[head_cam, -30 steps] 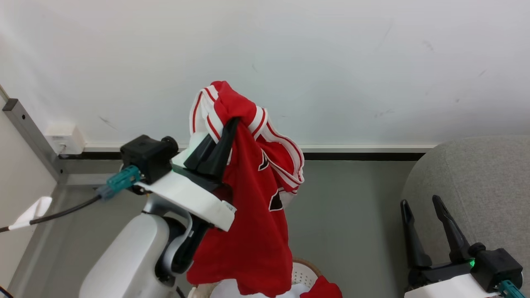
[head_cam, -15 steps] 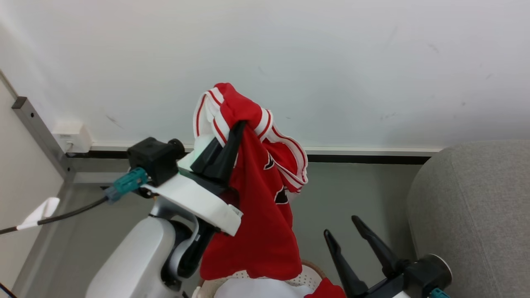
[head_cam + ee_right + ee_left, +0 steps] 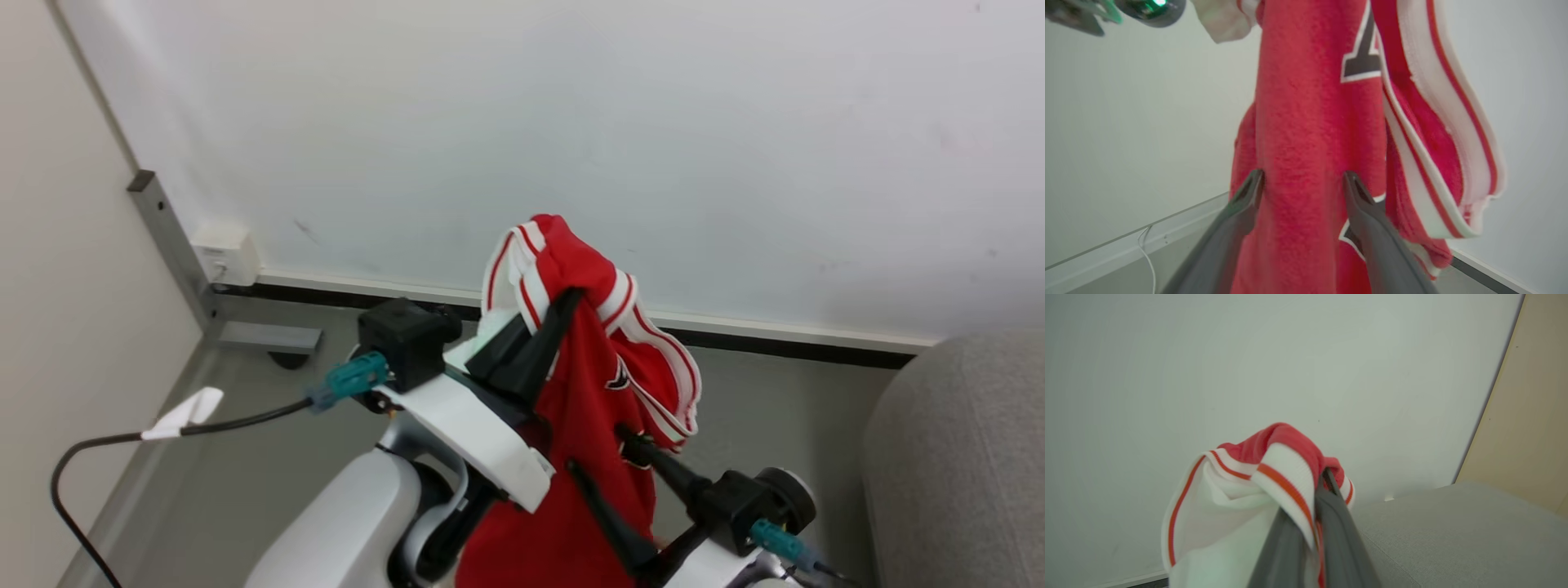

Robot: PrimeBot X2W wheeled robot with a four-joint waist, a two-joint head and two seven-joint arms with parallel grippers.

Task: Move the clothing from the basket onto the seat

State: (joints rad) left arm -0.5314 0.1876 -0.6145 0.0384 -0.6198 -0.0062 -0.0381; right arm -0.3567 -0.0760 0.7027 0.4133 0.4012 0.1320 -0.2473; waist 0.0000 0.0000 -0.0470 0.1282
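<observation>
While the left pincer (image 3: pixel 565 304) (raised high) pinches the clothing (image 3: pixel 592 384), the right pincer (image 3: pixel 1302 179) straddles it, spread wide.

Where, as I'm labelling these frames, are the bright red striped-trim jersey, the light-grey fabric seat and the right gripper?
Bright red jersey with white-and-red striped trim (image 3: pixel 584 384): head view, hanging red body.
Light-grey fabric-upholstered seat (image 3: pixel 955 457): head view, rounded upper surface.
Right gripper (image 3: pixel 1303 176): right wrist view, midway between its fingers.
</observation>
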